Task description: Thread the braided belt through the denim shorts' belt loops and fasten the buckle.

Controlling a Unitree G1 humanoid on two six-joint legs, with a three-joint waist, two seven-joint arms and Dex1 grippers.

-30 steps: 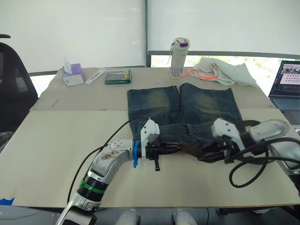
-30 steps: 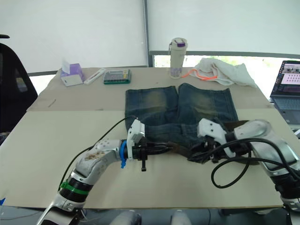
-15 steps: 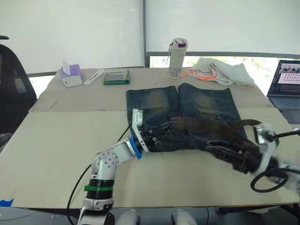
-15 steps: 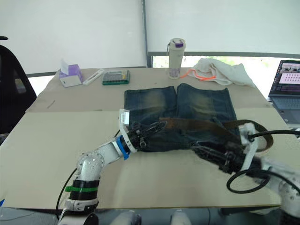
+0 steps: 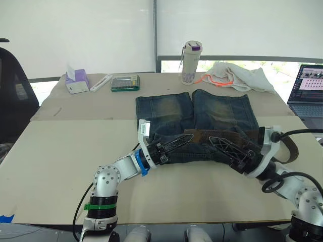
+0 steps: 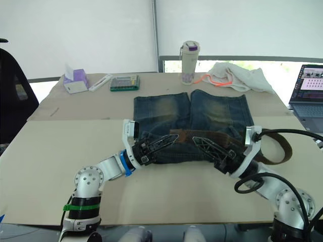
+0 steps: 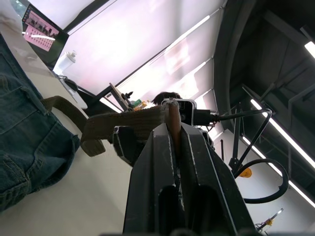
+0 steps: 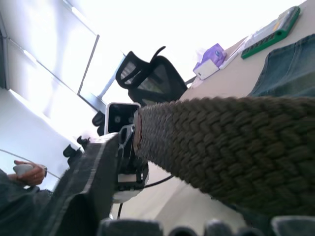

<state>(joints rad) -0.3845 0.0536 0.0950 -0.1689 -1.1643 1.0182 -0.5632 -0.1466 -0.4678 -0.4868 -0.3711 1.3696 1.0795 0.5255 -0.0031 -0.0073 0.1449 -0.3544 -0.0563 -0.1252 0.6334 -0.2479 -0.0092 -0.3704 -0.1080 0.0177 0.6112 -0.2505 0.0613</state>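
Observation:
The denim shorts [image 5: 197, 113] lie flat mid-table, legs pointing away, waistband at the near edge. Above the waistband the braided belt [image 5: 199, 133] hangs in the air. My left gripper [image 5: 187, 136] is shut on its end, seen edge-on between the fingers [image 7: 162, 142] in the left wrist view. From there the strap runs right past my right gripper [image 5: 212, 139] and curls into a loop [image 5: 288, 150] on the table. In the right wrist view the braid [image 8: 236, 137] crosses close in front. The buckle is hidden, and I cannot make out the belt loops.
Along the far edge stand a bottle [image 5: 192, 61], a white cloth with orange cord [image 5: 242, 76], a green calculator [image 5: 126, 82] and a tissue box [image 5: 77, 80]. A laptop [image 5: 308, 89] is at the right, a black chair [image 5: 15, 96] at the left. A person's hand [image 8: 27, 169] shows far off.
Both grippers rose from the shorts' near edge. The left carried the belt end over the waistband. The right arm swung out, then back in, and points at the left gripper.

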